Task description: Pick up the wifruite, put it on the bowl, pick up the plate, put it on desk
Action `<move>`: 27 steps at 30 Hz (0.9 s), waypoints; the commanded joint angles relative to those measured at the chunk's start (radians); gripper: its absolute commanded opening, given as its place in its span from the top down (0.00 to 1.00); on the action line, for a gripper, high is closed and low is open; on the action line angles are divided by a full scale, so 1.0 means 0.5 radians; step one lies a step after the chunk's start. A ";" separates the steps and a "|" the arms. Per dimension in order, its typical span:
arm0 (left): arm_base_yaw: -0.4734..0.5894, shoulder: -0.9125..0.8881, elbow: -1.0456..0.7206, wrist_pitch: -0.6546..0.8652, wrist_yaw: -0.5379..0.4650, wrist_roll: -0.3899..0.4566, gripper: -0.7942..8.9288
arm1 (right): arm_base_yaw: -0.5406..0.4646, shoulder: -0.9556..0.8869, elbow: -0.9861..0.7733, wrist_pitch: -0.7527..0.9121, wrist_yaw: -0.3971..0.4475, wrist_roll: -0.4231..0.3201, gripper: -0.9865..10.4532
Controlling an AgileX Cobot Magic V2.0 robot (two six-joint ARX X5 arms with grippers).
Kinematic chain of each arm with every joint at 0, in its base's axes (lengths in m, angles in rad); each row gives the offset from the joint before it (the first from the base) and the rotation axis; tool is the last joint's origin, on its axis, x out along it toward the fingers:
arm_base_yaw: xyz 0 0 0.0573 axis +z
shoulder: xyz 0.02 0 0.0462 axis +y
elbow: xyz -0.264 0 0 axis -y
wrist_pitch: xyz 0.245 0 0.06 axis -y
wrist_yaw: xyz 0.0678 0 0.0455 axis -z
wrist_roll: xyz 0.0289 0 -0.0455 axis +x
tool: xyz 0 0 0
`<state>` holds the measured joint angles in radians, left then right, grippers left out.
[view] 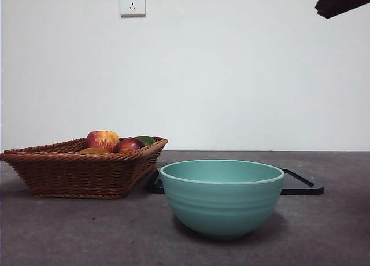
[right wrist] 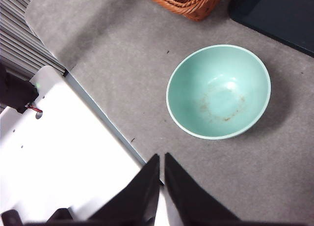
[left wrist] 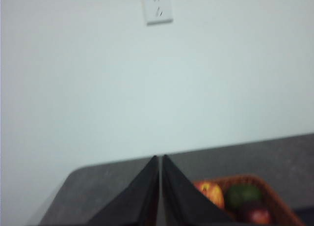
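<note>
On the desk (view: 69,231) stood a teal bowl (view: 222,198), nothing inside it, just in front of a black tray (view: 302,185). Beside it, a wicker basket (view: 81,170) held an apple (view: 103,140) and other fruit. Both the left gripper (left wrist: 160,159) and right gripper (right wrist: 161,158) hovered above with jaws together, holding nothing.

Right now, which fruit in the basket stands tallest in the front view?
The red-and-yellow streaked apple at the wicker basket's back left. The dark red fruit and the green one beside it sit lower.
</note>
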<state>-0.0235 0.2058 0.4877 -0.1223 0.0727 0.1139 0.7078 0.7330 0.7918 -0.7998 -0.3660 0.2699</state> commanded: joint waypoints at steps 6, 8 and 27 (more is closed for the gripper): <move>0.079 -0.283 -0.460 0.036 -0.054 -0.100 0.91 | 0.020 0.007 0.017 0.014 -0.001 -0.001 0.91; 0.094 -0.328 -0.552 0.037 -0.059 -0.112 0.91 | 0.020 0.007 0.017 0.014 -0.001 -0.001 0.91; 0.127 -0.406 -0.910 0.015 -0.118 -0.132 0.91 | 0.020 0.007 0.017 0.016 -0.001 -0.001 0.91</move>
<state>0.0387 0.0055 0.0353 -0.1272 0.0174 0.0582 0.7078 0.7326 0.7918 -0.7998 -0.3660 0.2699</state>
